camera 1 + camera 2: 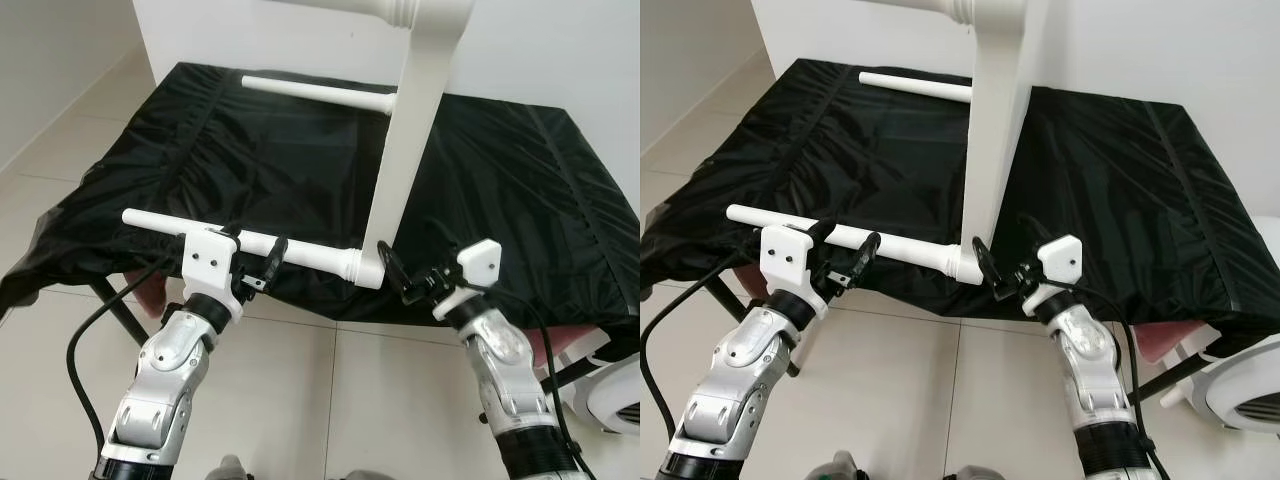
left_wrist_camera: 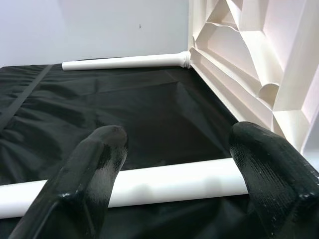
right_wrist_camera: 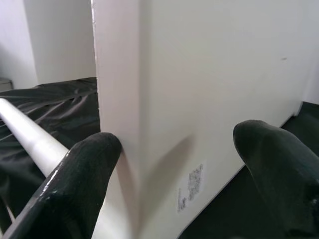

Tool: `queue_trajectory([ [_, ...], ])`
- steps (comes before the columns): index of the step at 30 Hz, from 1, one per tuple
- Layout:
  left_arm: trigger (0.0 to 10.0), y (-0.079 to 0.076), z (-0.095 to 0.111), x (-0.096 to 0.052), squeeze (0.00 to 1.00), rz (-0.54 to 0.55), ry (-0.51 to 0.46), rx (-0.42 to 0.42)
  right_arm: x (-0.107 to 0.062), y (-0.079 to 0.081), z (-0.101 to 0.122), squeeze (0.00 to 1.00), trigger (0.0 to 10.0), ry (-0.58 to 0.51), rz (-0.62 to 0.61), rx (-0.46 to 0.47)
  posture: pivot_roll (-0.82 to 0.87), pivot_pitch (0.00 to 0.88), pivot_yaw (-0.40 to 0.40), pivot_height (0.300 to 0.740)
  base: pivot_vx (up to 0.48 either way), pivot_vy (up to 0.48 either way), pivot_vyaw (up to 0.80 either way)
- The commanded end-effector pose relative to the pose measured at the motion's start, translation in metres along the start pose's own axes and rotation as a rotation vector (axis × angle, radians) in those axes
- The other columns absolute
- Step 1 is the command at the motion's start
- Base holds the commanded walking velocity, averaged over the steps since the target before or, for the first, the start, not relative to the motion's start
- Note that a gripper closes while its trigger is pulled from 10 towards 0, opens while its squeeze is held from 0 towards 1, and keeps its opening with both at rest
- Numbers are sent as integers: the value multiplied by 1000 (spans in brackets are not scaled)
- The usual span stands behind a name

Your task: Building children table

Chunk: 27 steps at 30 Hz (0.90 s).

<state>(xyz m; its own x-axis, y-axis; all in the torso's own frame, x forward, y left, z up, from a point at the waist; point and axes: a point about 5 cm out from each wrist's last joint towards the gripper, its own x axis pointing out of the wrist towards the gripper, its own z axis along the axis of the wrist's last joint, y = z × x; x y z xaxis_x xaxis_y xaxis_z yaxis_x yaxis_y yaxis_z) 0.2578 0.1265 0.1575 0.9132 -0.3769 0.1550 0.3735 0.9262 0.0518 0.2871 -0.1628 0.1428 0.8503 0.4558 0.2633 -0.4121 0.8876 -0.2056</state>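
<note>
A white tabletop panel [image 1: 415,130] stands on edge on a black-covered work table [image 1: 520,210]. Two white round legs stick out sideways from it toward my left: a near leg [image 1: 315,256] along the table's front edge and a far leg [image 1: 320,90] at the back. My left gripper [image 1: 255,247] is open, its fingers [image 2: 94,169] both facing the near leg [image 2: 174,181] about midway along it. My right gripper [image 1: 400,275] is open at the panel's lower front corner, with the panel's edge [image 3: 119,99] in front of its left finger.
The black cloth hangs over the table's front edge just ahead of my arms. A white round appliance [image 1: 612,392] stands on the tiled floor at lower right. A white wall [image 1: 560,45] rises behind the table. A dark table leg [image 1: 115,310] slants down at the left.
</note>
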Motion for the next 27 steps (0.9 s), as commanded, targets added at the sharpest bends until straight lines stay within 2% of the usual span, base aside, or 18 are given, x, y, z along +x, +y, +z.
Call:
queue_trajectory([
  [1,10000,-6,5,1,0,-91,-22,12,-1,-2,-3,0,10000,7,-8,8,7,23,-42,740,0,0,0],
  [7,10000,-7,6,2,0,-92,-27,10,16,-12,0,0,10000,-29,-52,5,9,28,-42,740,0,0,0],
  [9,10000,-7,6,2,0,-92,-27,10,16,-12,0,0,10000,-29,-52,5,9,28,-42,740,0,0,0],
  [10,10000,-7,6,2,0,-92,-27,8,23,-17,3,0,10000,-48,-91,-4,11,29,-45,740,0,0,0],
  [13,10000,-8,5,1,0,-90,-27,8,28,-21,5,0,10000,-65,-123,-6,18,26,-47,740,0,0,0],
  [22,10000,-7,5,0,0,-86,-27,9,32,-31,6,0,10000,-80,-177,-17,22,24,-49,740,0,0,0],
  [24,10000,-7,5,0,0,-85,-27,10,30,-36,7,0,10000,-80,-195,-29,23,22,-49,740,0,0,0],
  [26,10000,-7,5,-1,0,-84,-25,11,27,-50,8,0,10000,-81,-251,-60,25,21,-49,740,0,0,0],
  [27,10000,-7,5,-1,0,-84,-25,11,27,-50,8,0,10000,-81,-251,-60,25,21,-49,740,0,0,0],
])
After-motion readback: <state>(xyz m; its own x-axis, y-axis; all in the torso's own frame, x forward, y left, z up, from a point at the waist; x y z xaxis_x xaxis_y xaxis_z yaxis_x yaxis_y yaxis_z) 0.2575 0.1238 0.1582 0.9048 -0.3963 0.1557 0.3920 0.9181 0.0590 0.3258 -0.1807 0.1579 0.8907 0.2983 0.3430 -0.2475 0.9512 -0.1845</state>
